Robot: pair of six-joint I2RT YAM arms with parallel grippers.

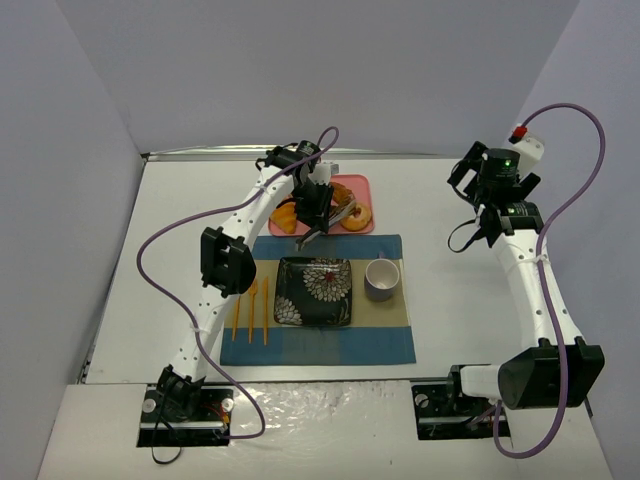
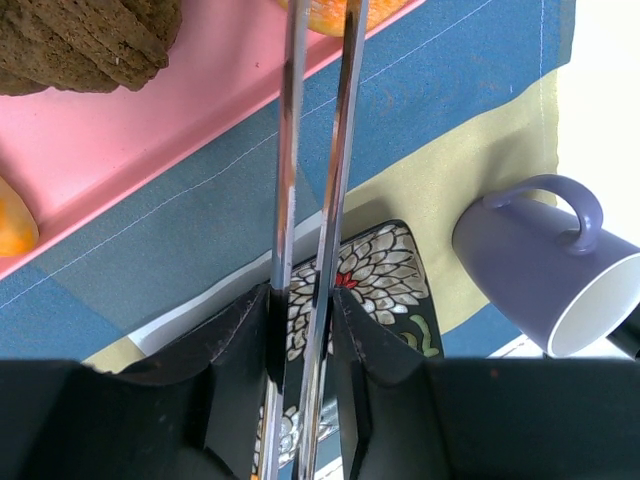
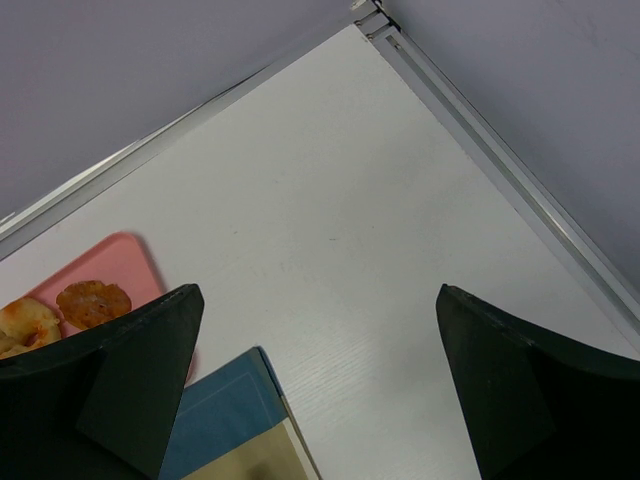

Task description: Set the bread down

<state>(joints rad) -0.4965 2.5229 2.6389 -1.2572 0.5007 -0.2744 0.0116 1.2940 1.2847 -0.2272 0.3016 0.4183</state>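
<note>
The bread (image 1: 357, 216), a small golden ring bun, lies on the pink tray (image 1: 362, 184) at the back. My left gripper (image 1: 318, 207) hangs over the tray's near edge, shut on a pair of metal tongs (image 1: 338, 210). In the left wrist view my left gripper (image 2: 305, 295) clamps the tongs (image 2: 335, 160), whose two arms are squeezed close together. They run up to an orange bun (image 2: 322, 14) at the top edge, and their tips are cut off there. My right gripper (image 1: 468, 178) (image 3: 320, 300) is open and empty over bare table at the back right.
A rough brown roll (image 2: 80, 40) and an orange croissant (image 1: 285, 218) share the tray. On the blue and tan placemat (image 1: 380, 345) sit a dark flowered square plate (image 1: 315, 292), a lilac cup (image 1: 382, 279) and orange cutlery (image 1: 252, 310).
</note>
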